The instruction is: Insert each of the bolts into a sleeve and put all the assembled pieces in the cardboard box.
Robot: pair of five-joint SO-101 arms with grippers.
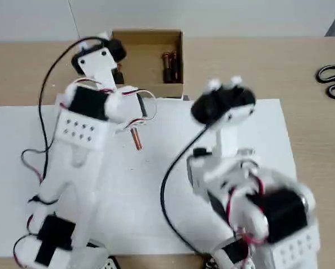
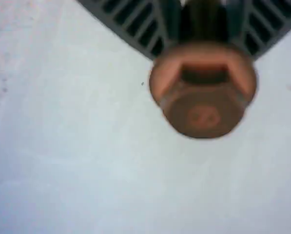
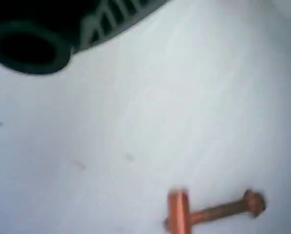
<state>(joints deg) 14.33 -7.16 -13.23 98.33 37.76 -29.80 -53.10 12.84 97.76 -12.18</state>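
One copper hex-head bolt (image 2: pixel 202 92) pinched tight in my left claw (image 1: pixel 134 128) (keep it straight!), brown cardboard box (image 1: pixel 163 89) at twelve o'clock.

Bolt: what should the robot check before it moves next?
1. The bolt sits in the left gripper: ok.
2. The dark tube is a sleeve, ready: cannot tell.
3. The box is open, with room: ok.
4. The pieces lie inside the box: ok.
5. The scissors lie well away from the bolt: ok.
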